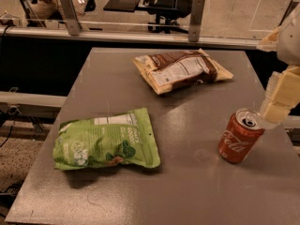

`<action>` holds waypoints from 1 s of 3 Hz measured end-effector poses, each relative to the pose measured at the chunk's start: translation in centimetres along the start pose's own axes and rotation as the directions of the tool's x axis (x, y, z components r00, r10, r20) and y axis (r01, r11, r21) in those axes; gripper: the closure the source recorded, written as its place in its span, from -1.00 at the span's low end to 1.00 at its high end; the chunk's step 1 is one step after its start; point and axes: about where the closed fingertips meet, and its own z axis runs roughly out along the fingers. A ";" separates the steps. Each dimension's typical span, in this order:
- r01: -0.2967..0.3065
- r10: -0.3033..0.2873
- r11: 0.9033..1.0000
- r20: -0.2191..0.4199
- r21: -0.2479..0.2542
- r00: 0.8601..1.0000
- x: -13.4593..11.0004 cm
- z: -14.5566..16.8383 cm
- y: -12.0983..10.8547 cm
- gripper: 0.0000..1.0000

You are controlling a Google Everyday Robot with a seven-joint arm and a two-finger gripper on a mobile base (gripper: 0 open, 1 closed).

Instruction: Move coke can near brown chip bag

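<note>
The coke can (pixel 239 138), red-orange with white script and an opened silver top, stands at the right side of the grey table (pixel 187 186), leaning slightly to the right in this view. The brown chip bag (pixel 183 70), dark brown and cream with a white label panel, lies flat at the far middle of the table, well apart from the can. My gripper (pixel 276 108), cream-coloured, comes in from the right edge and sits right at the can's upper right rim, next to its top. Part of the gripper is cut off by the frame edge.
A bright green chip bag (pixel 105 140) lies flat at the near left of the table. A metal rail with posts (pixel 140 34) runs behind the table's far edge. An office chair (pixel 171 3) stands further back. The table's right edge is close to the can.
</note>
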 end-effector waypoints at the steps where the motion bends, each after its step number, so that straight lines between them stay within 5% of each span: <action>1: 0.000 0.000 1.000 0.000 0.000 1.000 0.0 0.0 0.0 -1.00; 3: 0.019 -0.006 0.994 0.124 -0.104 0.992 1.3 3.3 2.3 -1.00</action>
